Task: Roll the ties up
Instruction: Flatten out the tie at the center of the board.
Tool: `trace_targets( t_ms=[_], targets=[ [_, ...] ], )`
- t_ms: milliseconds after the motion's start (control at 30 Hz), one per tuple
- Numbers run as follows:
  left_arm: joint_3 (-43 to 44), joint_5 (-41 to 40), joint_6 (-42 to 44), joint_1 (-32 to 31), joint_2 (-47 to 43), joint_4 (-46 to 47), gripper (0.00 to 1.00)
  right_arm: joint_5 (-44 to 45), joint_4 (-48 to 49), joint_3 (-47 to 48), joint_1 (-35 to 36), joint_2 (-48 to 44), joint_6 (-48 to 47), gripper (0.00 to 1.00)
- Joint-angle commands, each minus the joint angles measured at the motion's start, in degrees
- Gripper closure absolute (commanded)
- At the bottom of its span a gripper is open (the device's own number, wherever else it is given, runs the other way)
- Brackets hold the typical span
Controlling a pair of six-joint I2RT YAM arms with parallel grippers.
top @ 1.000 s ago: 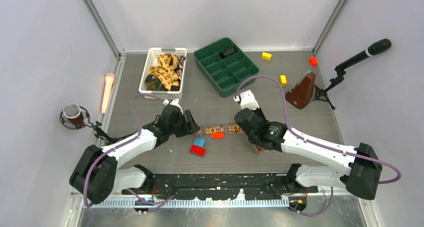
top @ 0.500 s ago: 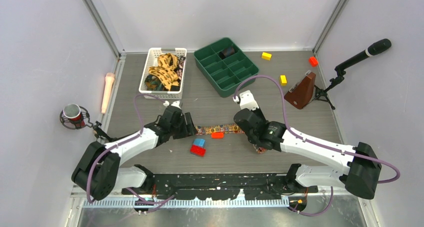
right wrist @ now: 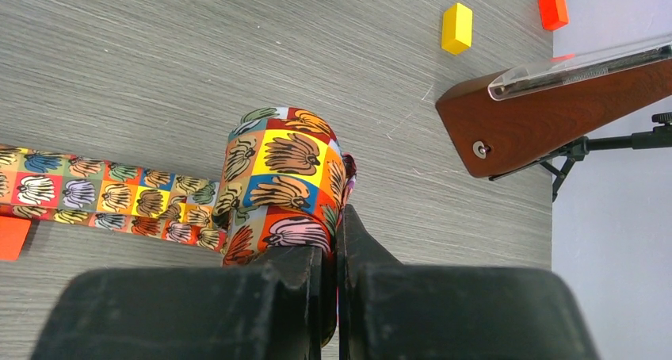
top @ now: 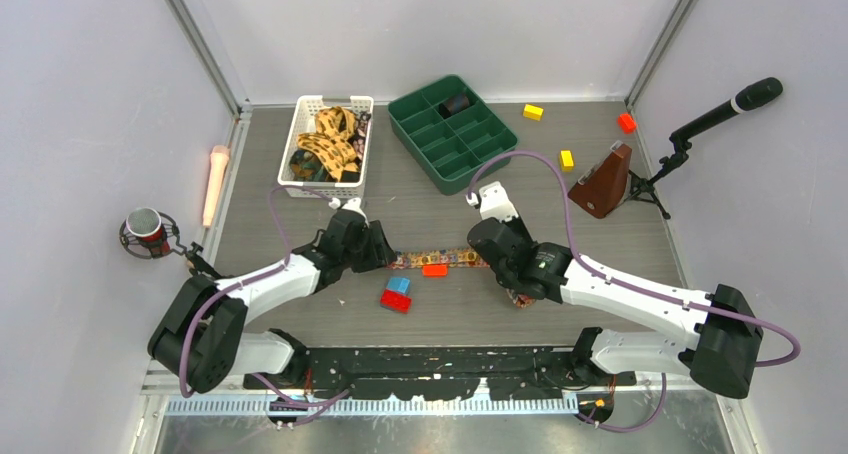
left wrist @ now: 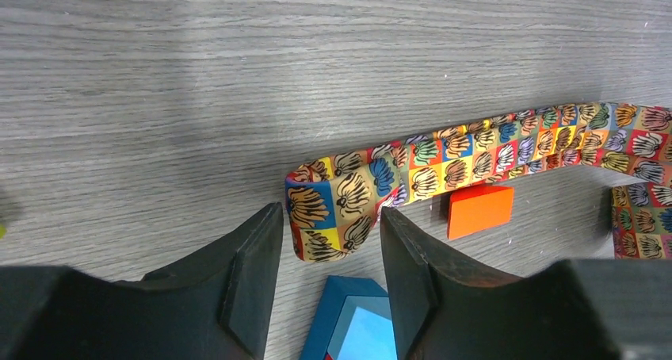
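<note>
- The white basket (top: 320, 188) holds a tangled heap of ties (top: 326, 144). The green tray (top: 483, 139) holds one dark roll (top: 458, 103) in a back compartment.
- One patterned tie (left wrist: 475, 150) lies on the counter (left wrist: 238, 74). Its flat end sits between the spread left jaws, and the right jaws pinch a folded part of it.
- Blocks: two yellow (top: 533, 112), two red (top: 395, 301), one orange (left wrist: 479, 211), one blue (left wrist: 353, 328).

The left arm (top: 270, 279) and right arm (top: 620, 294) both reach forward and low, wrists turned in toward each other. The left gripper (left wrist: 329, 217) points down with its jaws apart. The right gripper (right wrist: 334, 229) is pinched tight on the tie (right wrist: 285, 166).
</note>
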Motion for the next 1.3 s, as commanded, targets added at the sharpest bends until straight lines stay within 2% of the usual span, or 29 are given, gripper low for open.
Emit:
trace_targets(
  t_ms=[0,67,267,300,467,633,767,867,1000,1100,1167,1267],
  targets=[
    [-0.08,-1.18,0.72,0.13,-0.79,3.32,0.51,1.08,0.06,2.3,-0.2,-0.43,1.15,1.0],
    [-0.19,-0.89,0.68,0.18,-0.04,3.76,0.57,1.13,-0.08,2.3,-0.2,-0.43,1.19,1.0],
    [0.13,0.42,0.46,0.15,-0.49,5.23,0.98,5.02,-3.04,3.1,-0.73,0.03,2.83,1.0],
    [0.85,0.54,0.73,0.13,-0.92,4.88,1.0,7.05,-3.9,3.42,-0.9,0.15,3.69,1.0],
    [8.57,2.96,3.04,0.13,-1.36,1.41,1.0,13.04,-9.17,4.92,-1.82,-1.82,4.04,1.0],
    [19.94,9.57,4.79,0.13,4.12,-1.17,1.0,20.46,-9.82,5.84,-2.67,-7.98,-3.12,1.0],
    [25.78,15.56,3.97,0.09,9.82,0.34,1.0,25.28,-8.8,7.57,-2.83,-11.08,-16.29,0.98],
    [27.65,19.85,1.99,-0.03,13.56,4.7,1.0,29.61,-8.6,8.64,-2.9,-12.08,-26.19,0.92],
    [29.3,23.45,1.04,-0.28,17.31,7.79,1.0,31.69,-8.47,8.04,-3.23,-13.66,-33.19,0.86],
    [29.71,23.28,2.5,-0.22,18.17,6.65,1.0,29.77,-9.12,5.45,-3.36,-12.99,-32.1,0.84],
    [29.42,20.91,4.43,-0.05,17.55,4.06,1.0,26.45,-11.02,4.4,-3.4,-10.43,-26.57,0.83],
    [28.1,16.82,6.44,0.65,15.68,1.13,1.0,16.87,-11.03,2.78,-3.36,-4.91,-14.91,0.74]
  ],
)
